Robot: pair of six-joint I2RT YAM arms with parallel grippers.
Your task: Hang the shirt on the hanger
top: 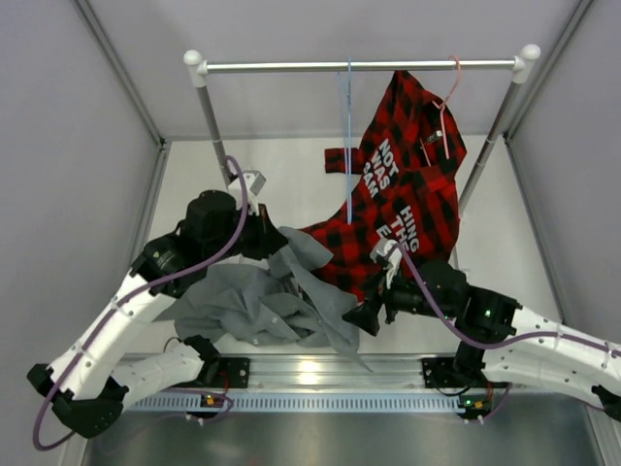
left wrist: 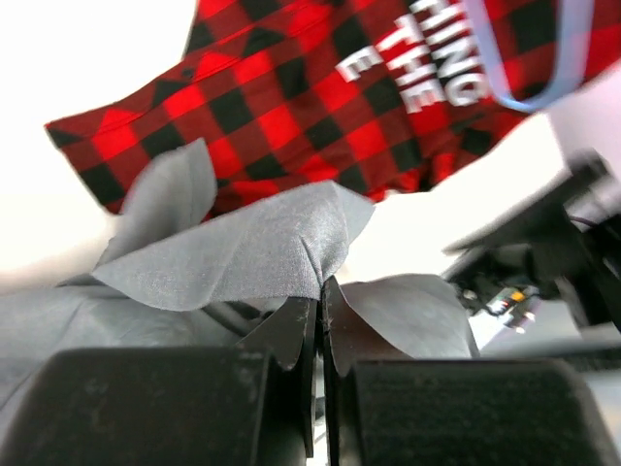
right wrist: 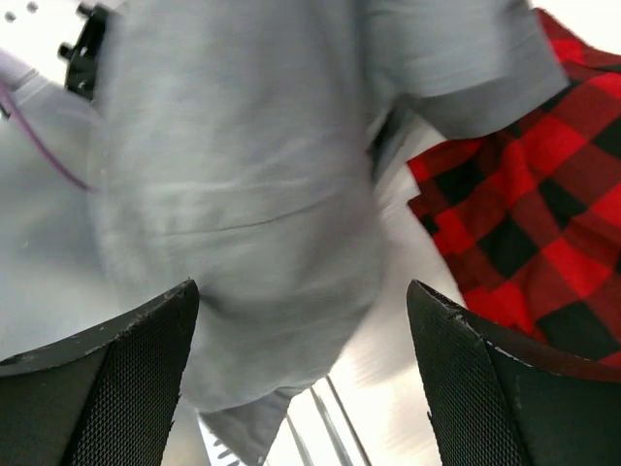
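Observation:
The grey shirt point(top: 254, 301) lies bunched on the table in front of the left arm. My left gripper point(top: 278, 243) is shut on a fold of it and lifts that part; in the left wrist view the closed gripper point(left wrist: 319, 296) pinches the grey fabric point(left wrist: 243, 248). My right gripper point(top: 369, 316) is open at the shirt's right edge; in the right wrist view the gripper point(right wrist: 301, 330) stands wide apart with the grey shirt point(right wrist: 252, 194) hanging just beyond it, not gripped. The light-blue hanger point(top: 346, 107) hangs empty on the rail and shows blurred in the left wrist view point(left wrist: 543, 87).
A red-and-black plaid shirt point(top: 408, 184) hangs from a pink hanger point(top: 452, 83) on the rail point(top: 291, 67), its hem draping onto the table beside the grey shirt; it also shows in both wrist views point(left wrist: 291, 107) point(right wrist: 524, 223). Rail posts stand left and right. A metal strip runs along the near edge.

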